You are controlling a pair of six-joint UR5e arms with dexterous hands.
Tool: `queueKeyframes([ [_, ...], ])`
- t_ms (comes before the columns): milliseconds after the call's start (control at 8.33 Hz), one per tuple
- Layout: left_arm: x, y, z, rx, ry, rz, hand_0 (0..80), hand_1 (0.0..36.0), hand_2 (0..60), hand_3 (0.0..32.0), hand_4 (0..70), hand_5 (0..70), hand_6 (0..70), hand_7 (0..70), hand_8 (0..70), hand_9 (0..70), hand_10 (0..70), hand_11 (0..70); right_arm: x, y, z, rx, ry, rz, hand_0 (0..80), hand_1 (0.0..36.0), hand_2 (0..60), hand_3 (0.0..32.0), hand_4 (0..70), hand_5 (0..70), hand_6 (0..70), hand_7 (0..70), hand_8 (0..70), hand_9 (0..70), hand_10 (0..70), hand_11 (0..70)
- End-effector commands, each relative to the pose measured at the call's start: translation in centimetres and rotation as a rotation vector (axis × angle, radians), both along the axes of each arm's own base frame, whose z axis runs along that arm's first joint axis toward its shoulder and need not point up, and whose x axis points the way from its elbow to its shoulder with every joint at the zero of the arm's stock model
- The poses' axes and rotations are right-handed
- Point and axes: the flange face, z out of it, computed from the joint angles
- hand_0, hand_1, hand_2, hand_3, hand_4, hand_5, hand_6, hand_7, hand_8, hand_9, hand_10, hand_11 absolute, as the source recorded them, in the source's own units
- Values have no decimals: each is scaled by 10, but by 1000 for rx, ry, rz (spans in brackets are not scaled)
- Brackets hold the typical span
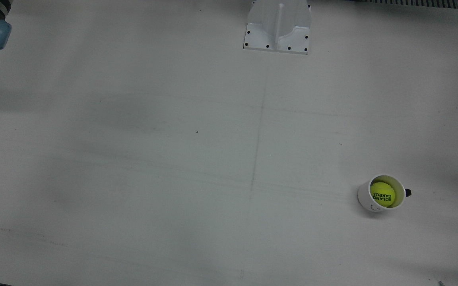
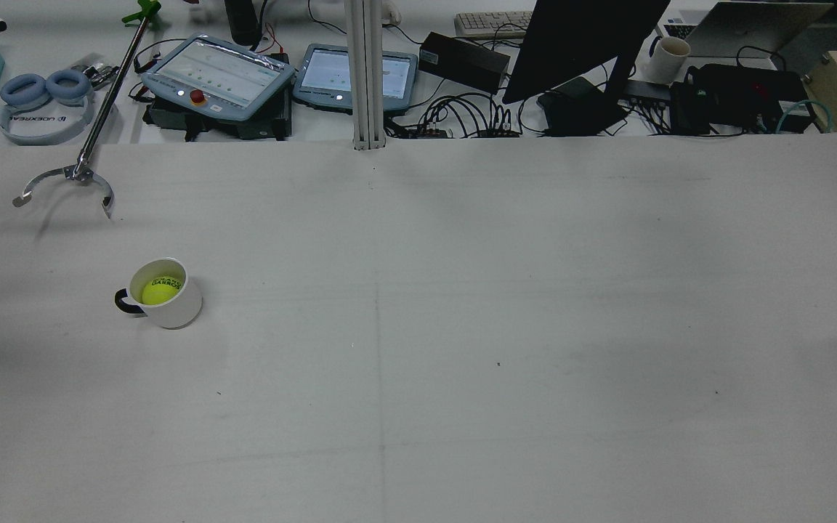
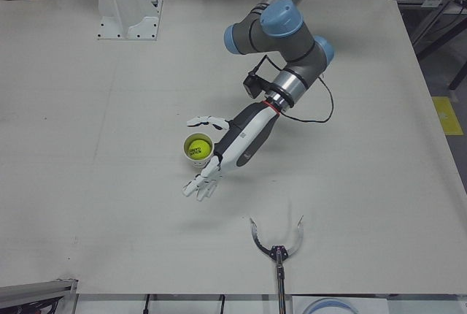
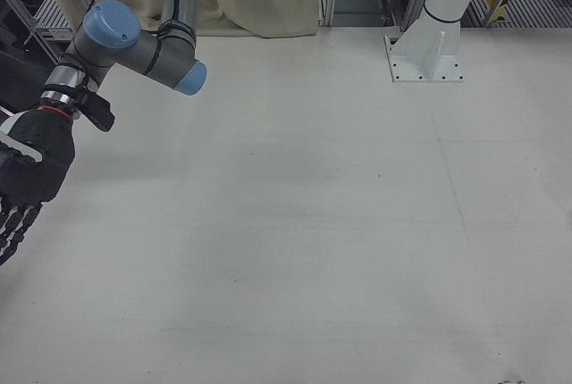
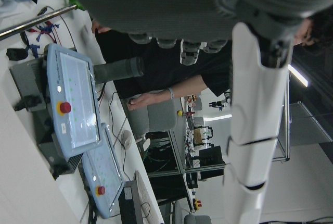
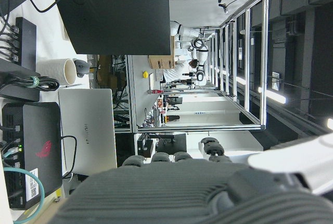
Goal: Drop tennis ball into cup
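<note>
Since the yellow-green felt tennis ball already sits inside the white ceramic cup on the bench, the left robot hand hovers well away from it, fingers spread, empty. Right robot hand well apart; finger state unclear.

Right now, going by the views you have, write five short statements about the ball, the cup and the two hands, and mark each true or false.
1. The tennis ball sits inside the white cup. True.
2. The left hand grips the ball. False: its fingers are spread and hold nothing; the ball is in the cup.
3. The cup lies tipped on its side. False: it stands upright, mouth up.
4. The right hand hangs far from the cup, which does not show in the right-front view. True.
5. The metal grabber tool touches the cup. False: it lies apart on the table.
</note>
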Motion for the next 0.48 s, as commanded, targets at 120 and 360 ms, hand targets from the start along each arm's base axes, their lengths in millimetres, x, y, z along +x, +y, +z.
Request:
queueKeyframes([
  [120, -81, -3, 49, -130, -11, -133, 751, 355, 11, 0, 0, 60, 4, 155, 0, 17, 0, 0, 0, 0, 0, 0, 0, 0, 0, 0, 0, 0, 0, 0, 0, 0, 0, 0, 0, 0],
  [360, -82, 0, 52, -137, -7, -132, 728, 346, 20, 0, 0, 70, 20, 147, 0, 15, 0, 0, 0, 0, 0, 0, 0, 0, 0, 0, 0, 0, 0, 0, 0, 0, 0, 0, 0, 0],
])
